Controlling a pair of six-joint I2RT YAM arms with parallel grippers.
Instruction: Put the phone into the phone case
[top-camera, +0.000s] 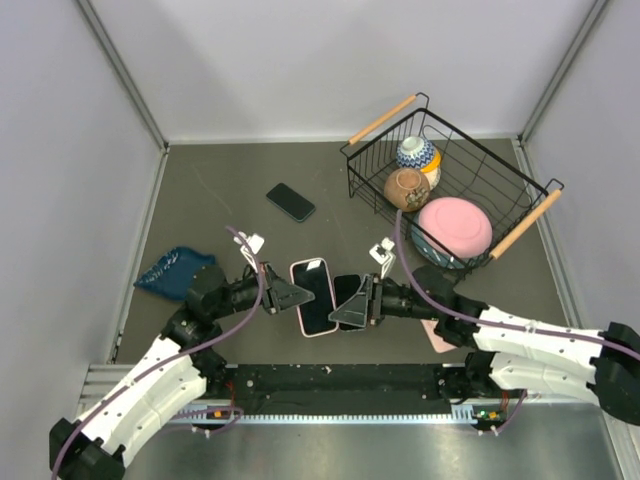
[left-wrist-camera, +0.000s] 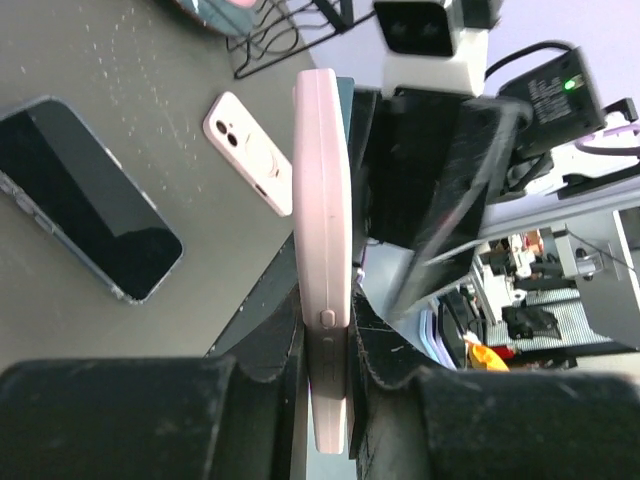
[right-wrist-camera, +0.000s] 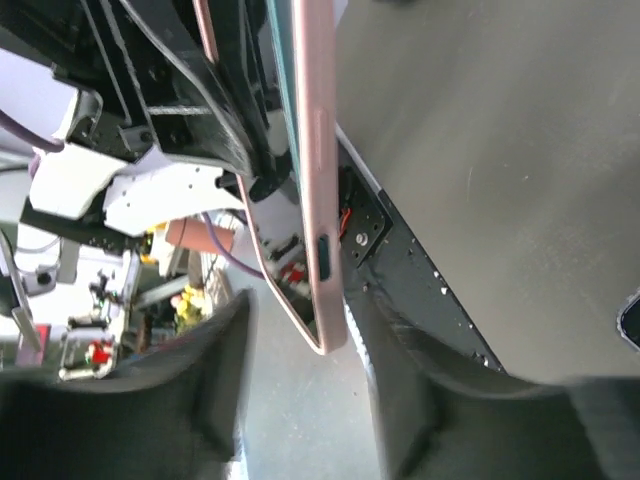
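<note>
Left gripper (left-wrist-camera: 325, 355) is clamped on one long edge of the pink phone case (left-wrist-camera: 322, 200). Right gripper (top-camera: 352, 303) sits astride the opposite edge, jaws narrowly parted (contact unclear). The phone (top-camera: 314, 298) fills the case, mid-way across the grey table (top-camera: 220, 190). A wire basket (top-camera: 382, 119) stands far right.

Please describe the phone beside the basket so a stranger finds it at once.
Start at the wire basket at the far right. Left of it a dark phone lies flat, alone. Unlike the pink case in the left gripper, it is black and untouched.
</note>
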